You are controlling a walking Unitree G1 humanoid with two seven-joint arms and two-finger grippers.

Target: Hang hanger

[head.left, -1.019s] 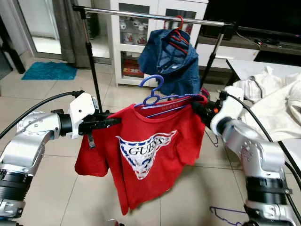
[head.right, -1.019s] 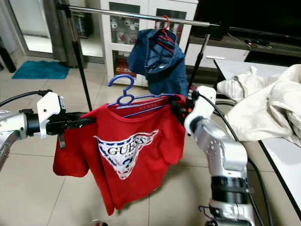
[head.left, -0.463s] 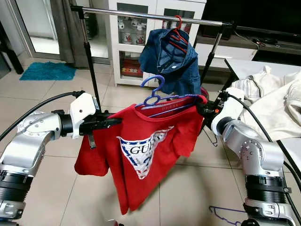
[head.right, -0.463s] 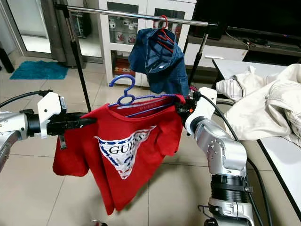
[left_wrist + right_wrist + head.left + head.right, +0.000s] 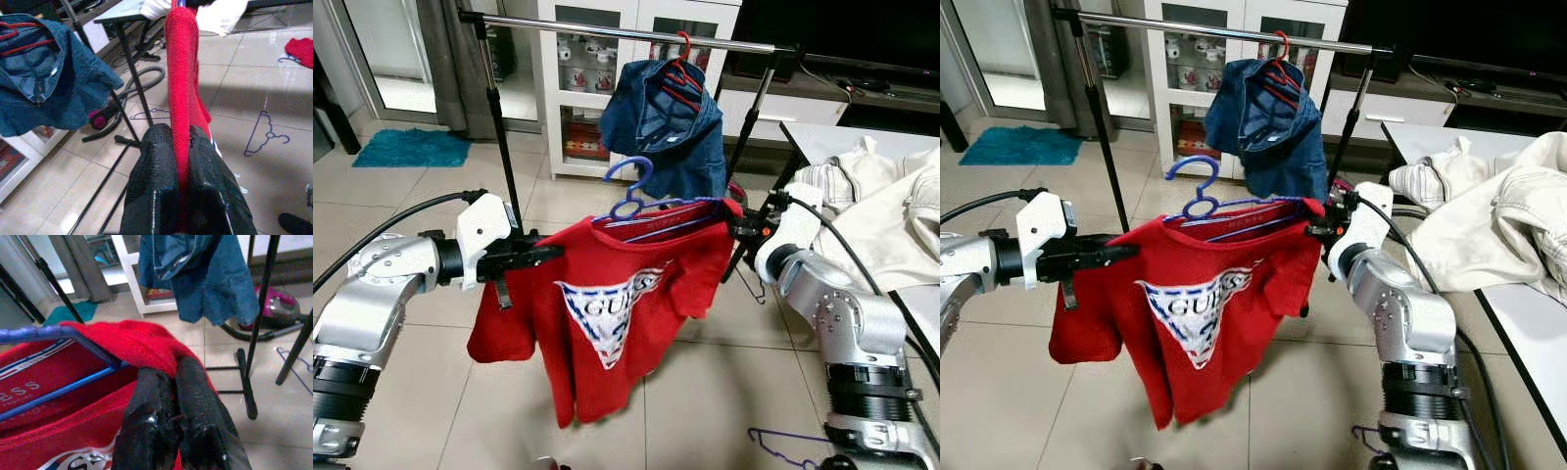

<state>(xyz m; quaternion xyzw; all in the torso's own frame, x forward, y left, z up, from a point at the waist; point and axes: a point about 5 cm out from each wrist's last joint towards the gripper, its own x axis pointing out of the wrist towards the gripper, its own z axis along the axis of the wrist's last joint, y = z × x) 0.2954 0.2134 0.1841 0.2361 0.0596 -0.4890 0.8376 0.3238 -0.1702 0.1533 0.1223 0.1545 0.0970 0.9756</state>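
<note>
The blue hanger (image 5: 636,201) carrying a red shirt (image 5: 607,313) hangs in the air below the rail (image 5: 626,31) — left pincer (image 5: 180,161) clamped on one shoulder of the shirt, right pincer (image 5: 171,382) clamped on the other — near a hung denim garment (image 5: 666,117).

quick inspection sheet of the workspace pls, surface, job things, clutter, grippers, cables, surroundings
surface: tiled floor; white table on the robot's right.
job's things: red t-shirt on a blue hanger, held between both arms below the clothes rail; a denim garment already hangs there on a red hanger.
clutter: pale clothes heaped on the table; a spare blue hanger on the floor.
grippers: left gripper shut on the shirt's shoulder; right gripper shut on the other shoulder.
cables: black cable along the left arm, another along the right.
surroundings: white cabinet, teal mat, vacuum cleaner.
</note>
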